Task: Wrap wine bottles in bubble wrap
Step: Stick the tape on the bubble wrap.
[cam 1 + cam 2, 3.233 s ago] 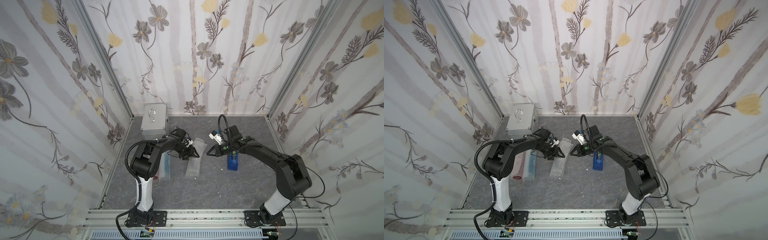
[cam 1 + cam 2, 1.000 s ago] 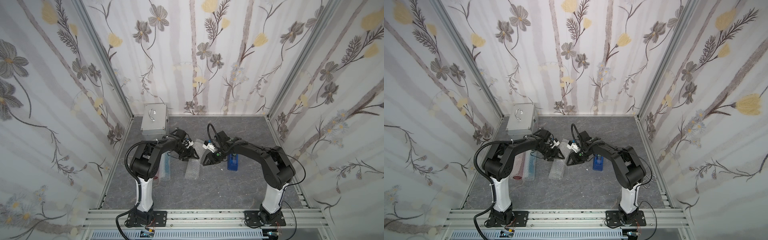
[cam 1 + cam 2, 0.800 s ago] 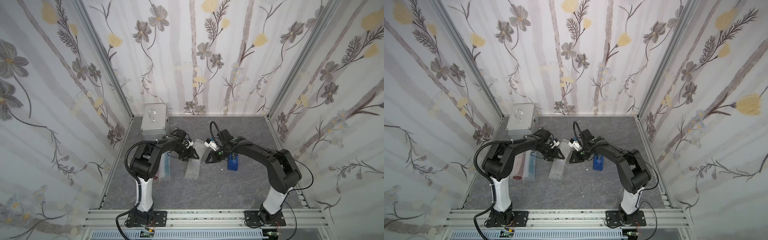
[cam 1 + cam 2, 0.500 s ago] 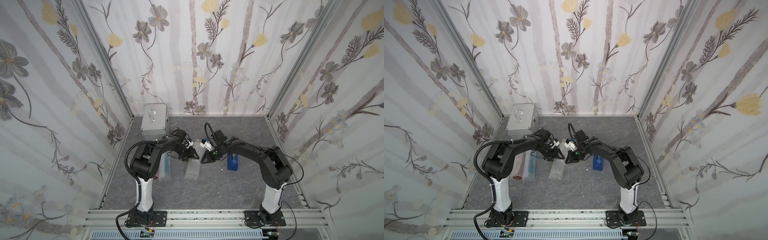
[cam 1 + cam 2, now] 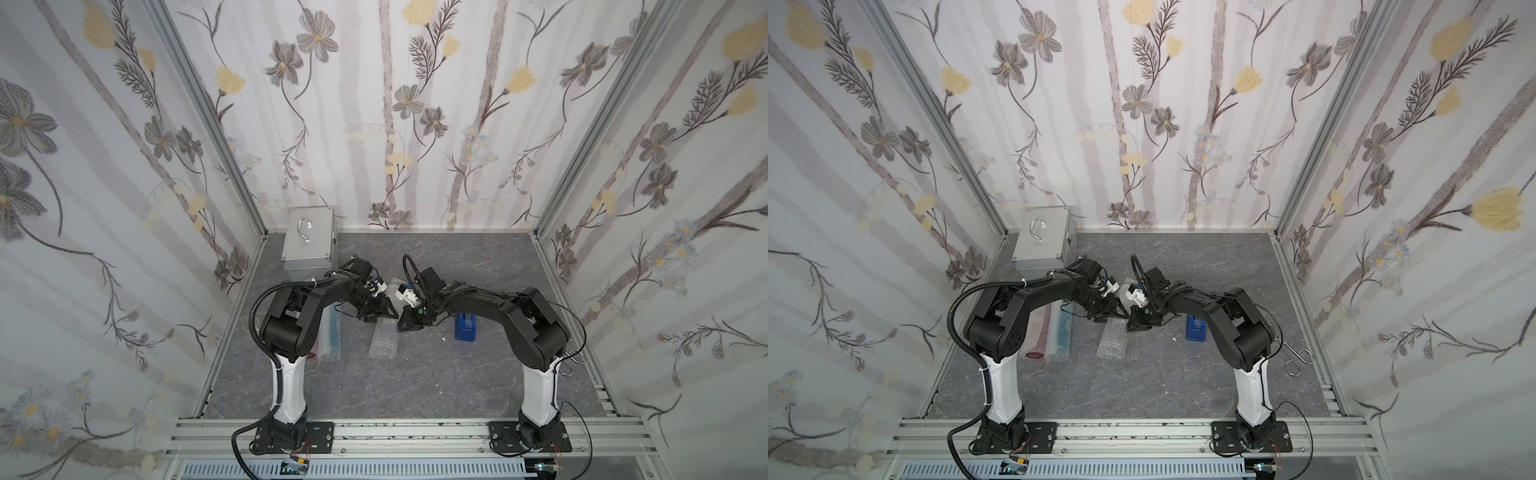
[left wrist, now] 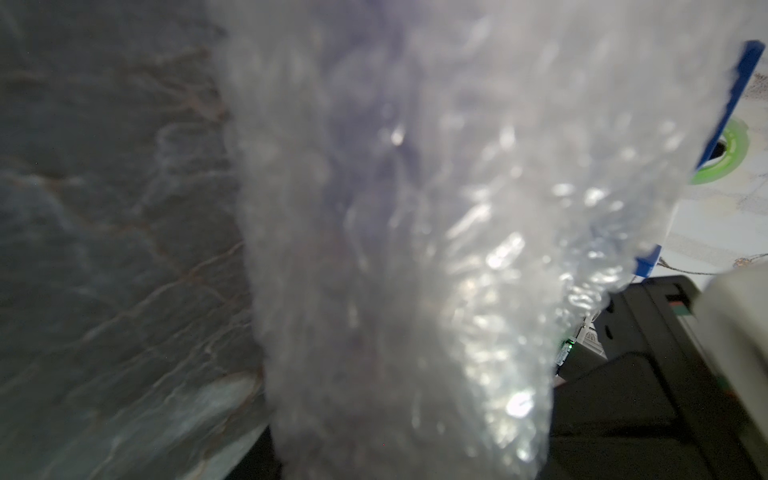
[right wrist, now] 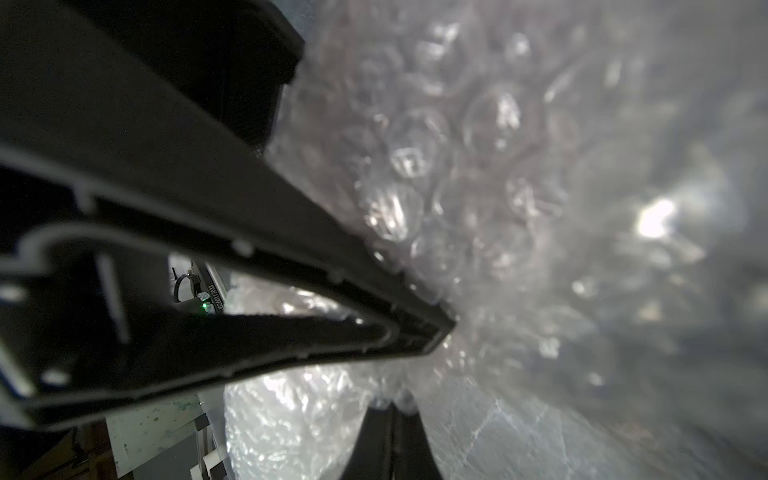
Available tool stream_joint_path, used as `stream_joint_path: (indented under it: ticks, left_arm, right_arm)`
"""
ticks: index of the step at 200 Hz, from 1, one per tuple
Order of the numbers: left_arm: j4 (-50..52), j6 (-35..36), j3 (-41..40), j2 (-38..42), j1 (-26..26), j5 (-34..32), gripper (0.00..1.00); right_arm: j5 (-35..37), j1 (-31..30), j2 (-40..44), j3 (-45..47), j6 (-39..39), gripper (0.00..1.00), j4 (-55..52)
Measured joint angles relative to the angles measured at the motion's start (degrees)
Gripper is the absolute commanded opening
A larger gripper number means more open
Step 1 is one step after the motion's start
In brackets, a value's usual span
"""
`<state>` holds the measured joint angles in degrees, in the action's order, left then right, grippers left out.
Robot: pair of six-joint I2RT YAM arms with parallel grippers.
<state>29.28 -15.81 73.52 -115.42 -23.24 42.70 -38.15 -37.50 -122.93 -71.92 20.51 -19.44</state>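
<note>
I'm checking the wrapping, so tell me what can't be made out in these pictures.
- Bottle in the middle roll: both top views, wrap covers it.
- Left jaws: left wrist view, wrap fills it, blurred; top views, too small.
- Whether the right jaws pinch wrap: right wrist view, blurred.
- Rolls by the left arm: a top view, arm partly hides them.

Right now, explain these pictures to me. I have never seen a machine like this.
Two black robot arms are bolted to a rail at the near edge of a grey table, each ending in a two-fingered gripper. Two pictures look down from above; two come from cameras on the wrists. On the table lie a bubble-wrap bundle, two wrapped bottles, a blue tape dispenser and a silver case. The right gripper is shut, its tip against the wrap. The left gripper meets the bundle's left side, near the middle; its grip is unclear.
</note>
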Motion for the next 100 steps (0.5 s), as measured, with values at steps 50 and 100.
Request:
stream_joint_path:
  ticks: [50, 100]
  left_arm:
    - [-0.02, -0.26, 0.00, 0.00, -0.07, 0.15, 0.00]
    - [-0.02, -0.28, 0.00, 0.00, -0.11, 0.15, 0.00]
  right_arm:
    - [3.13, 2.64, 6.64, 4.79, -0.72, 0.00, -0.87]
    - [5.29, 1.62, 8.81, 3.26, -1.22, 0.00, -3.10]
